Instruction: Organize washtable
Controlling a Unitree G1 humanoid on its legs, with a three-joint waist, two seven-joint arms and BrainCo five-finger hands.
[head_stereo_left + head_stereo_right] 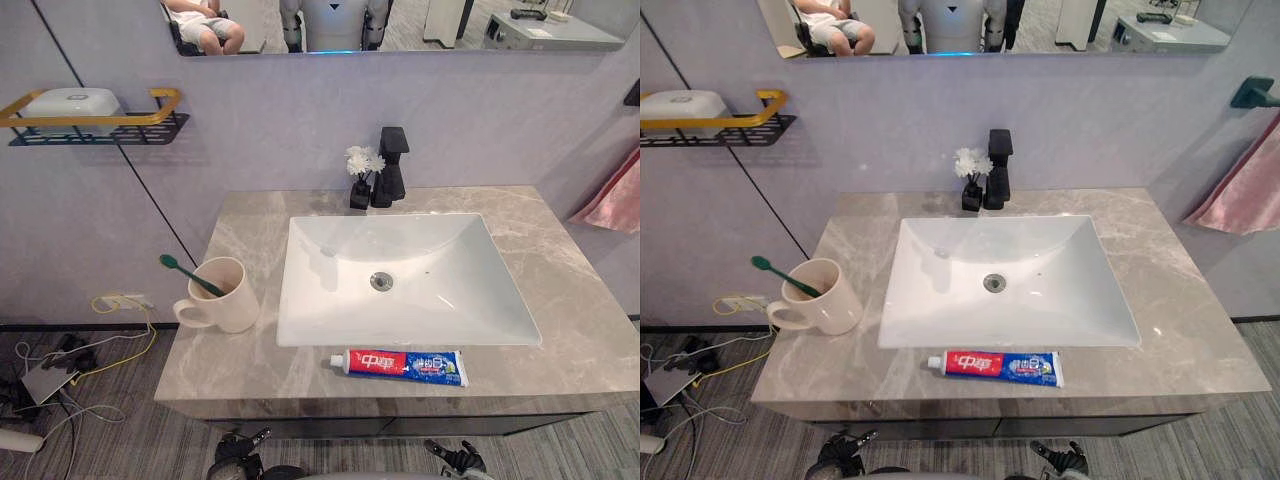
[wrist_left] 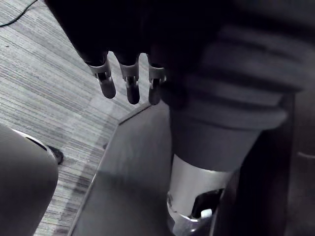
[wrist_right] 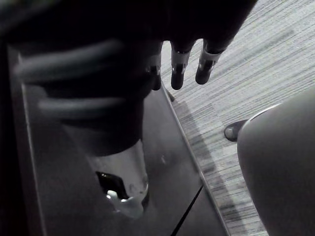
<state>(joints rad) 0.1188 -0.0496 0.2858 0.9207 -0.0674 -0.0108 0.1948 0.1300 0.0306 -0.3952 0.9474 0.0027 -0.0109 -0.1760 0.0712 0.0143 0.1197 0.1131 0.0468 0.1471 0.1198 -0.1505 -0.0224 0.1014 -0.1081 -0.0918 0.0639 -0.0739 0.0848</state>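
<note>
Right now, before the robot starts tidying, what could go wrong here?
The toothpaste tube lies close to the counter's front edge, so a clumsy nudge might push it off. The toothbrush leans loose in the mug near the left edge; a bump could tip both over.

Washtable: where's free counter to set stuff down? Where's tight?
Bare: the counter strip between sink and right edge; the back left corner behind the mug; the front left corner between mug and toothpaste. Tight: the narrow front strip where the toothpaste lies, and behind the sink around faucet and flower vase.
</note>
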